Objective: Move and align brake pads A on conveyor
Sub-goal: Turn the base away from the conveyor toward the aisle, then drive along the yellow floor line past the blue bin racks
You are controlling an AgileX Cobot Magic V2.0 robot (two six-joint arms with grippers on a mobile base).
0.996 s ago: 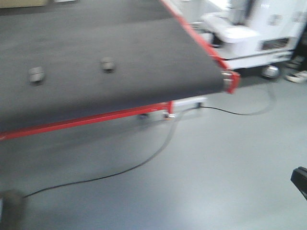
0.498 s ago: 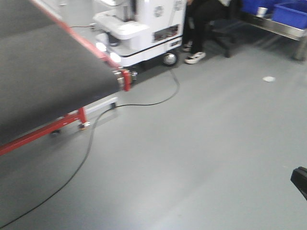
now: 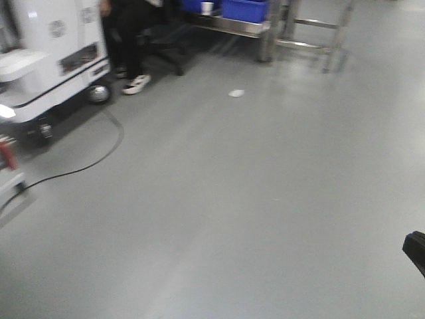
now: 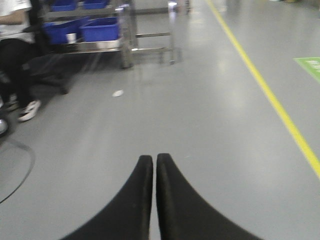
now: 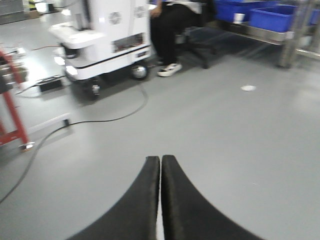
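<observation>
No brake pads A show in any view. Of the conveyor, only a bit of red frame (image 3: 8, 153) shows at the left edge of the front view, and a red leg (image 5: 14, 107) in the right wrist view; its dark belt is out of view. My left gripper (image 4: 154, 158) is shut with nothing between its black fingers, hanging over bare grey floor. My right gripper (image 5: 161, 159) is also shut and holds nothing, again above the floor.
A white wheeled machine (image 3: 46, 60) stands at the left, with a black cable (image 3: 86, 163) trailing over the floor. A seated person (image 5: 172, 25) is beside it. A steel rack holds blue bins (image 4: 97, 30). A yellow floor line (image 4: 270, 95) runs at the right.
The front view has swung right: the conveyor belt and the two pads on it slid out of frame to the left, and the white machine, the person and the rack shifted left in the view.
</observation>
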